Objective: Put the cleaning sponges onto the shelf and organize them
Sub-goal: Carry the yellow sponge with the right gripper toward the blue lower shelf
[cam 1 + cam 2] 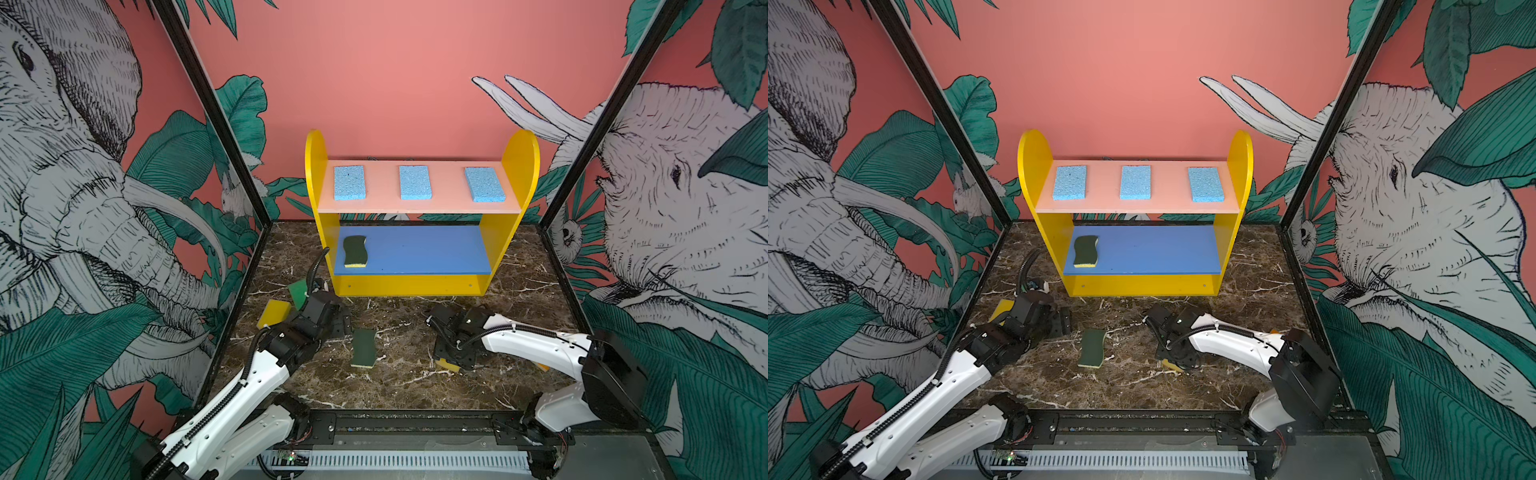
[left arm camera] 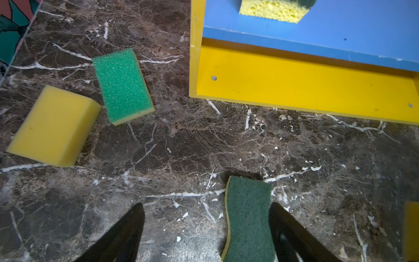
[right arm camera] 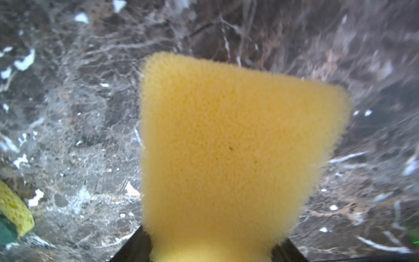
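Marble tabletop [image 1: 409, 388]: my right gripper [image 3: 210, 245] squeezes yellow sponge [image 3: 226, 140] by one end, foam may squirm free; left gripper [image 2: 206, 206] gapes empty.

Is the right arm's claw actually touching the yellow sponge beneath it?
Touching. The right wrist view shows the yellow sponge pinched narrow between the two black fingers of the right gripper.

Light-blue sponges [image 1: 415, 182], pink board [image 1: 382, 187], yellow sponge [image 3: 229, 145], brown marble [image 1: 415, 386].
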Robot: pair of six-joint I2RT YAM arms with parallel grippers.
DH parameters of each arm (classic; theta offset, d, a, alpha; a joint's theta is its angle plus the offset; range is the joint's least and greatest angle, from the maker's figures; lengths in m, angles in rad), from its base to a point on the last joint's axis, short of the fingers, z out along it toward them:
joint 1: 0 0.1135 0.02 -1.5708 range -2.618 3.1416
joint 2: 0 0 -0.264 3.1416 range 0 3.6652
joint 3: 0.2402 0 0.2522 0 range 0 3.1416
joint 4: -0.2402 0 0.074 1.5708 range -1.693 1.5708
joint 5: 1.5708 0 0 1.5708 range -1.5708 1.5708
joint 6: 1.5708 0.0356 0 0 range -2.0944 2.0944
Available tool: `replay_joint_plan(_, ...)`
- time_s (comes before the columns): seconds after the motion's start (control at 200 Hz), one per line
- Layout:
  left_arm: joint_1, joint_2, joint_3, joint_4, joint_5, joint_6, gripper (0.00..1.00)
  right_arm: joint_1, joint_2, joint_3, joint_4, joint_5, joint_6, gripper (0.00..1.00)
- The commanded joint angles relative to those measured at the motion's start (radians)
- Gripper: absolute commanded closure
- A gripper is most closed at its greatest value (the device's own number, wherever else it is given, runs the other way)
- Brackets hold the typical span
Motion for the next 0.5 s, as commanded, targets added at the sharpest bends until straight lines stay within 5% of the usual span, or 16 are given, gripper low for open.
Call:
replay_joint_plan(0.0, 0.001, -0.019, 0.038, -0.043, -0.05, -0.01, 0.13, -0.002, 0.013, 0.041, -0.069, 0.054, -0.122, 0.37)
replay_joint_plan(0.495, 0.001, -0.042, 0.102, -0.108, -0.137, -0.034, 0.14, 0.008, -0.002, 0.302, -0.043, 0.197, -0.474, 0.36)
